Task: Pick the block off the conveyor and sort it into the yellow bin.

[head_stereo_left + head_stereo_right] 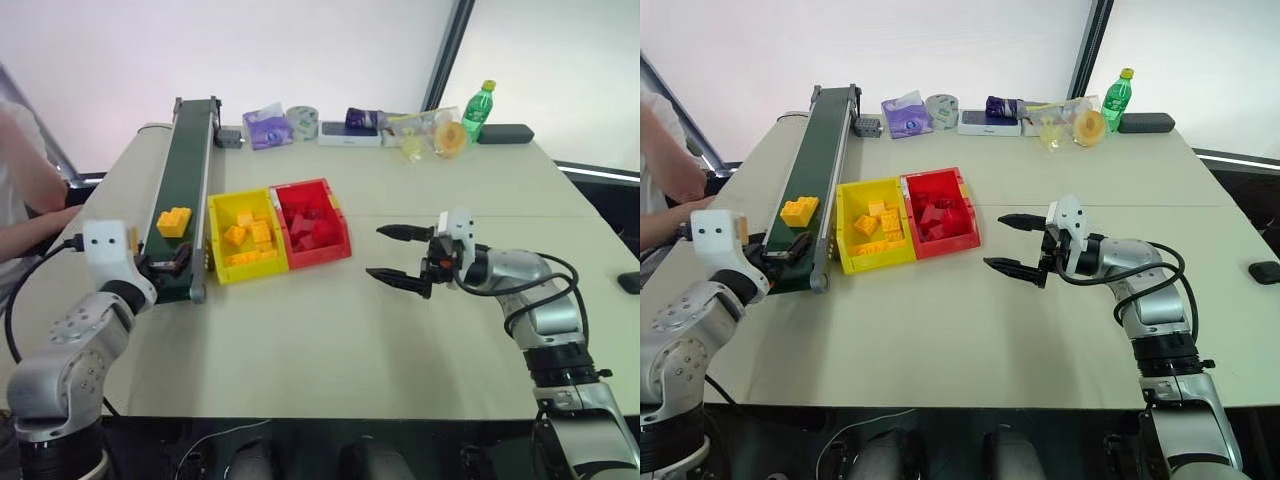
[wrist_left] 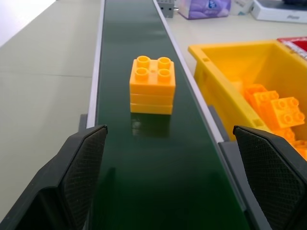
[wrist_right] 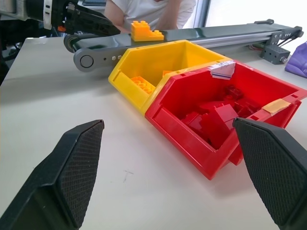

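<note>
The yellow-orange block (image 2: pixel 152 85) stands studs up on the dark green conveyor (image 1: pixel 185 160), a short way up from its near end. My left gripper (image 2: pixel 169 136) is open at that near end, pointing along the belt, with its fingers (image 2: pixel 81 172) spread wider than the block just ahead of them. The yellow bin (image 1: pixel 250 270) lies right of the conveyor and holds several yellow bricks. My right gripper (image 1: pixel 376 251) hovers open and empty over the table right of the bins, pointing toward them.
A red bin (image 1: pixel 320 255) with red bricks is joined to the yellow bin's right side. A person's arm (image 1: pixel 25 190) rests at the table's left edge. A green bottle (image 1: pixel 478 108), a purple pack (image 1: pixel 266 125) and other items line the far edge.
</note>
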Motion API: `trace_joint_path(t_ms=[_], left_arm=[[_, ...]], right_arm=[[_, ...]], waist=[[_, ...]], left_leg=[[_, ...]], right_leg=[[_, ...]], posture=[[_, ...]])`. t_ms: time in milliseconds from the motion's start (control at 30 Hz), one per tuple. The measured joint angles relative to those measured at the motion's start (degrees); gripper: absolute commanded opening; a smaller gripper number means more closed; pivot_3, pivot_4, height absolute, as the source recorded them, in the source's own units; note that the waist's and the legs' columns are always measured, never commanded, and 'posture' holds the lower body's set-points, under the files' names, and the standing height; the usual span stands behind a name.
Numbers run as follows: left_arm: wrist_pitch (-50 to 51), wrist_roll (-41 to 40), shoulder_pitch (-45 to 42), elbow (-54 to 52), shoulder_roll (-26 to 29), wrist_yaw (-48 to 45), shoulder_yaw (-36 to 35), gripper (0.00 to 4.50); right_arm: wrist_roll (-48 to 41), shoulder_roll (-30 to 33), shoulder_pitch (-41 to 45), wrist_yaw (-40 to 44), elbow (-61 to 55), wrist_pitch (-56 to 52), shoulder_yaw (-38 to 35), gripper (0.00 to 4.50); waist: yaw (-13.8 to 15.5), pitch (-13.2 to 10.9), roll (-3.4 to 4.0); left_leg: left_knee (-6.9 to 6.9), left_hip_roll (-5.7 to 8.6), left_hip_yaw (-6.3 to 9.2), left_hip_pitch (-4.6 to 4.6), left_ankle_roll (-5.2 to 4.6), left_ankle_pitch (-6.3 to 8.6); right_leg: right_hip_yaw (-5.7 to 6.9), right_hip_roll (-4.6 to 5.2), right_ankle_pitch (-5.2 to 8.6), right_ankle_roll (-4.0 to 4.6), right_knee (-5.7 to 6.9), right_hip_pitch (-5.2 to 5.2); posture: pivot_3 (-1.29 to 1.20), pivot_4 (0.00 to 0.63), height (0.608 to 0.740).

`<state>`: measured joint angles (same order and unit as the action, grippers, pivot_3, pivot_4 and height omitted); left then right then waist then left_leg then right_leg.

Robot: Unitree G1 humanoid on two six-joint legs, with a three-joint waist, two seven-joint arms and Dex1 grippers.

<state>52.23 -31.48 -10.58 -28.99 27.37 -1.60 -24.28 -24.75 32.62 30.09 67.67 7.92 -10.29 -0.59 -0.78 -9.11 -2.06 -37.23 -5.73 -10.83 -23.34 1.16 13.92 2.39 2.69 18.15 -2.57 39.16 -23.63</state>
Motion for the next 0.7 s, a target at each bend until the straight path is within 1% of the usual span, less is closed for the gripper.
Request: trace_joint_path(t_ms=[333, 367, 433, 467, 567, 600, 700], left_arm=[[1.1, -0.4, 2.0, -0.6, -0.1, -1.1, -0.6, 4.44], [1.4, -0.7, 2.4, -0.6, -0.5, -1.3, -1.0, 4.21], [2.0, -1.8, 3.0, -0.5, -1.2, -1.8, -1.7, 3.54], [2.1, -2.0, 3.1, -0.4, -1.2, -1.9, -1.8, 3.1], [2.1, -2.0, 3.1, -0.4, -1.0, -1.9, -2.3, 1.48], [2.1, -2.0, 3.0, -0.4, -1.0, -1.9, -2.4, 1.29], [2.0, -1.7, 2.7, -0.4, -0.5, -1.8, -2.5, 1.32]], right_arm=[[0.0, 0.0, 0.0, 0.1, 0.0, -0.1, 0.0, 4.5], [0.0, 0.0, 0.0, 0.1, 0.0, -0.1, 0.0, 4.5], [0.0, 0.0, 0.0, 0.1, 0.0, -0.1, 0.0, 4.5], [0.0, 0.0, 0.0, 0.2, 0.0, -0.1, 0.0, 4.5], [0.0, 0.0, 0.0, 0.2, 0.0, -0.1, 0.0, 4.5], [0.0, 0.0, 0.0, 0.2, 0.0, -0.1, 0.0, 4.5], [0.0, 0.0, 0.0, 0.2, 0.0, -0.1, 0.0, 4.5]], waist=[[-0.1, 0.0, 0.0], [-0.1, 0.0, 0.0], [-0.1, 0.0, 0.0], [-0.1, 0.0, 0.0], [-0.1, 0.0, 0.0], [-0.1, 0.0, 0.0], [-0.1, 0.0, 0.0]], left_leg=[[0.01, -0.01, 0.01, 0.0, 0.0, 0.0], [0.01, -0.01, 0.01, 0.0, 0.0, 0.0], [0.01, -0.01, 0.01, 0.0, 0.0, 0.0], [0.01, -0.01, 0.02, 0.0, 0.0, 0.0], [0.01, -0.01, 0.02, 0.0, 0.0, 0.0], [0.01, -0.01, 0.02, 0.0, 0.0, 0.0], [0.01, -0.01, 0.02, 0.0, 0.0, 0.0]], right_leg=[[0.0, -0.01, 0.0, 0.0, 0.0, -0.01], [0.0, -0.01, 0.0, 0.0, 0.0, -0.01], [0.0, -0.01, 0.0, 0.0, 0.0, -0.01], [0.0, -0.01, 0.0, 0.0, 0.0, -0.01], [0.0, -0.01, 0.0, 0.0, 0.0, 0.0], [0.0, -0.01, 0.0, 0.0, 0.0, 0.0], [0.0, -0.01, 0.0, 0.0, 0.0, 0.0]], posture=[[0.0, 0.15, 0.74], [0.0, 0.15, 0.74], [0.0, 0.15, 0.74], [0.0, 0.15, 0.74], [0.0, 0.15, 0.74], [0.0, 0.15, 0.74], [0.0, 0.15, 0.74]])
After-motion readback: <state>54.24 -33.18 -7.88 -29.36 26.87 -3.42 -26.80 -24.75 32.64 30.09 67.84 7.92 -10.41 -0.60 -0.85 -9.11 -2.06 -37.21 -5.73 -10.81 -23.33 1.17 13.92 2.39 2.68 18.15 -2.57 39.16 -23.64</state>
